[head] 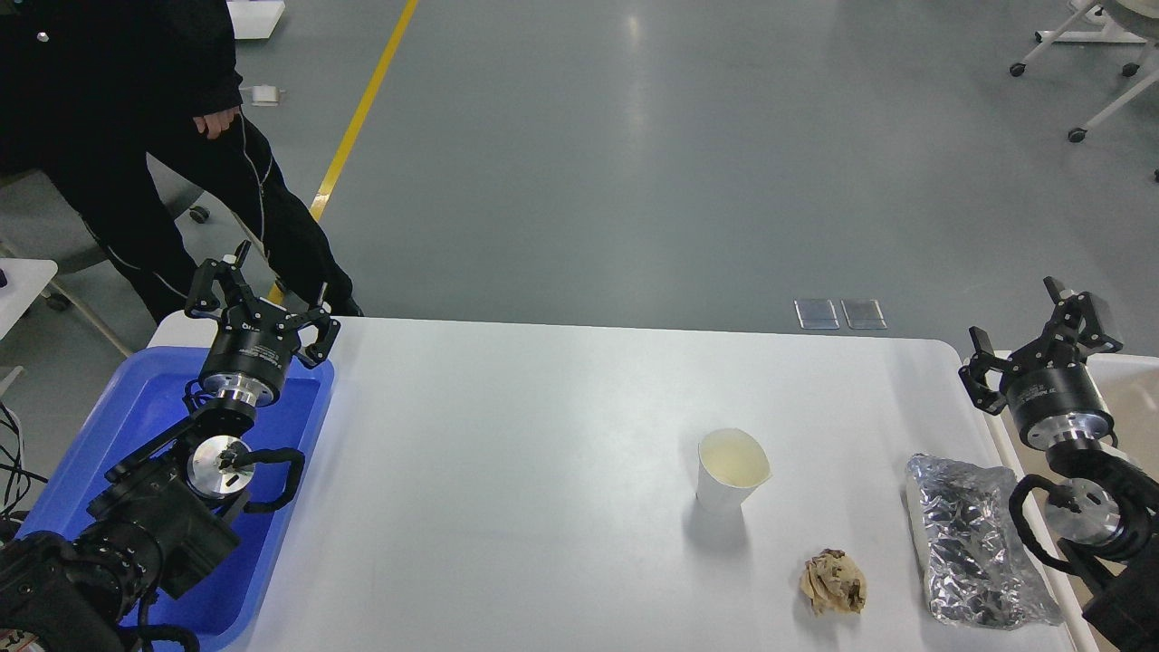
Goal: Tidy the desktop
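Observation:
The white desktop [525, 471] fills the lower part of the head view. On its right half stand a white paper cup [731, 469], a crumpled brown paper ball [833, 582] and a crinkled silver foil bag [973, 541]. My left gripper [263, 294] is open and empty, raised above the blue tray at the left. My right gripper [1041, 330] is open and empty, raised at the table's right edge, just beyond the foil bag.
A blue plastic tray [118, 426] lies on the desktop's left end under my left arm. A beige bin [1132, 398] sits off the right edge. A person in black [181, 163] stands behind the far left corner.

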`<state>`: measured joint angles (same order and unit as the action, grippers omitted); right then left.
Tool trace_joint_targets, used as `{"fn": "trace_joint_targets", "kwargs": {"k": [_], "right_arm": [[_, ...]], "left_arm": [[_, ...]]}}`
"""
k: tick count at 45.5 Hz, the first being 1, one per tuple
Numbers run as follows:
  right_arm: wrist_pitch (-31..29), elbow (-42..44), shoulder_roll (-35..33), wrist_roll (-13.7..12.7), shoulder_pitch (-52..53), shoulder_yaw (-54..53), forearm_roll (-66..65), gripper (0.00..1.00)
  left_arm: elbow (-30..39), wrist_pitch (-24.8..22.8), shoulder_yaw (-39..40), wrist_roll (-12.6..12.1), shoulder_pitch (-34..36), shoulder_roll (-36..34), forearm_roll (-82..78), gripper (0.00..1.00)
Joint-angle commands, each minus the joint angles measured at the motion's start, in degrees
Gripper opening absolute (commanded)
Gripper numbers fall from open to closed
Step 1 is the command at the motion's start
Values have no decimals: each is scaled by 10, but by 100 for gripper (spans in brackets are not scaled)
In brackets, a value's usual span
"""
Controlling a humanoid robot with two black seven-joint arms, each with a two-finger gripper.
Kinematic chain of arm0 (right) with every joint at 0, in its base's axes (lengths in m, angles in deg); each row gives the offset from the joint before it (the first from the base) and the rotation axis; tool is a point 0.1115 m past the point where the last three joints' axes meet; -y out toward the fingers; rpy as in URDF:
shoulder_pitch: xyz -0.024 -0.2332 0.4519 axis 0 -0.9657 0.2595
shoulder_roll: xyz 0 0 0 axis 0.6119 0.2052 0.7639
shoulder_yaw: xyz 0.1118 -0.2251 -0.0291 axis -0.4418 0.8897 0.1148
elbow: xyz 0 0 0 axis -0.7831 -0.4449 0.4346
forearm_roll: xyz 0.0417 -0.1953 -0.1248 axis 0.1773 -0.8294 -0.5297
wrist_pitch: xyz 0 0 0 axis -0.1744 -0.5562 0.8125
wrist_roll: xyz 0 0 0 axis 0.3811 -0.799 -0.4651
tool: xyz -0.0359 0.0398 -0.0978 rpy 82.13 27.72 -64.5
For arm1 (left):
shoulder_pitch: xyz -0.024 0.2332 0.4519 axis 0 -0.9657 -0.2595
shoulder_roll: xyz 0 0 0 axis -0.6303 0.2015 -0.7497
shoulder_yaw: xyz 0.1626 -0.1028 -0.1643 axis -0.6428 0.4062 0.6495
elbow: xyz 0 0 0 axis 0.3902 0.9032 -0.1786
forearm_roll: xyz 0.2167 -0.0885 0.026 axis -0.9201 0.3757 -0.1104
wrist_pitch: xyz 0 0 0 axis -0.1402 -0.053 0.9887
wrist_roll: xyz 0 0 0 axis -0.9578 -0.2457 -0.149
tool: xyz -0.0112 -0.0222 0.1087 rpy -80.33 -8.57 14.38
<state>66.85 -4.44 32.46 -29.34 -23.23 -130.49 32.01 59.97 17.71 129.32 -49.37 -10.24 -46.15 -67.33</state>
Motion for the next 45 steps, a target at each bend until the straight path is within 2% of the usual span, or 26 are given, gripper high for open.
{"fn": "trace_joint_targets", "kwargs": {"k": [1,11,24,33,41,45], "right_arm": [[3,-3,4,1,3,1,0,100],[4,-22,3,-15,0,21,0,100],[-1,-103,-101,-109,36,87,-16,100],[-16,-222,-214,-175,105,235,-117,100],[-95,-293,-282,-182,175,340,-225,100],[-116,-336,-315,-185,196,367,-287,100]], "left_arm": [[0,-1,0,0,0,0,0,100],[0,-1,0,0,0,0,0,100],[0,-1,0,0,0,0,0,100],[0,-1,0,0,0,0,0,100],[0,-1,0,0,0,0,0,100],[0,-1,0,0,0,0,0,100]]}}
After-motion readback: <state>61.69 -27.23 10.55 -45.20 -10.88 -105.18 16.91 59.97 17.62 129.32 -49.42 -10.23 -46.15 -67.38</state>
